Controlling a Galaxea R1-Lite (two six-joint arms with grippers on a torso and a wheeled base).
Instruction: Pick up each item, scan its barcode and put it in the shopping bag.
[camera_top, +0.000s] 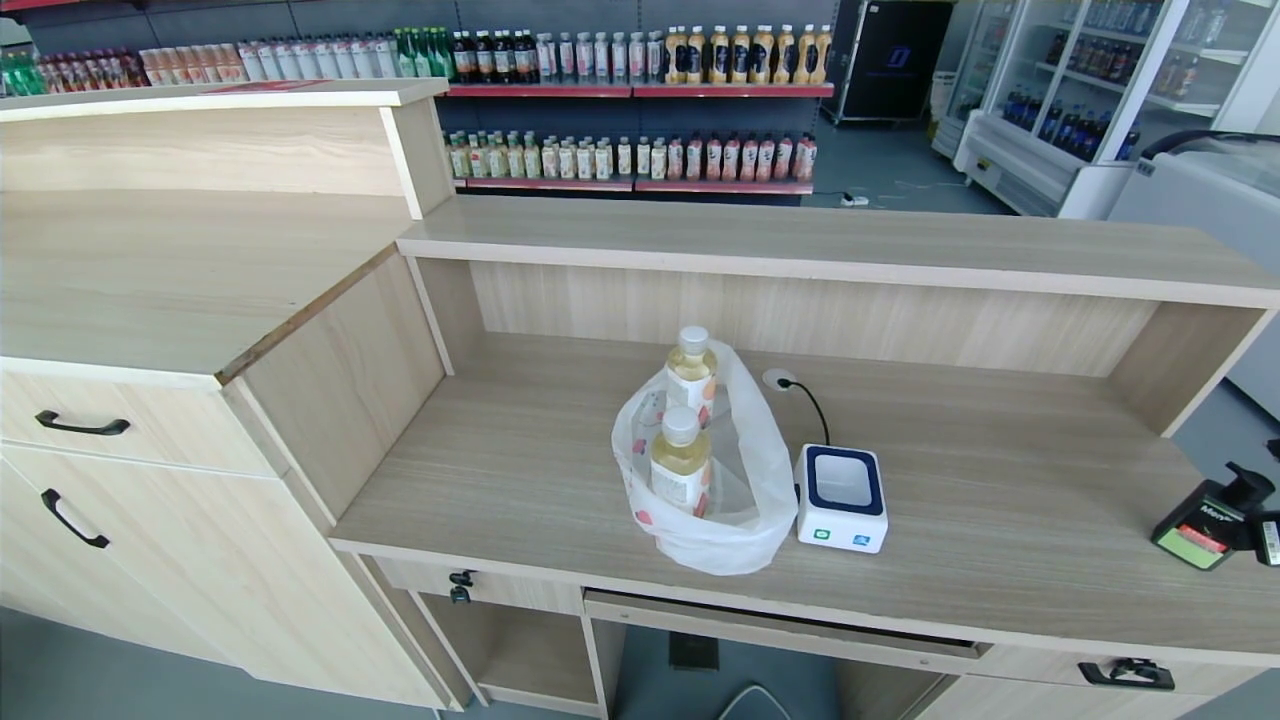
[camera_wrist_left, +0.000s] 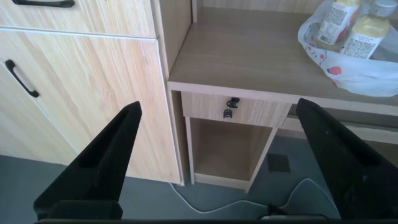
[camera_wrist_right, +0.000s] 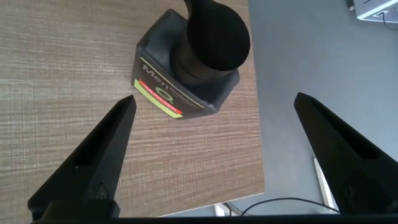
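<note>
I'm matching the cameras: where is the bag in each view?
Head: bag mid-desk, left of the scanner.
Left wrist: bag on the desk, past the keyed drawer.
Right wrist: black bottle at the desk's right end instead.
Shared landmark: the desk's wooden top.

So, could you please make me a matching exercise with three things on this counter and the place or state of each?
Things:
1. shopping bag
2. scanner
3. black pump bottle

Places or states:
A. at the right edge of the counter
B. holds two drink bottles
C. just right of the bag

Pairs: 1-B, 2-C, 3-A.
</note>
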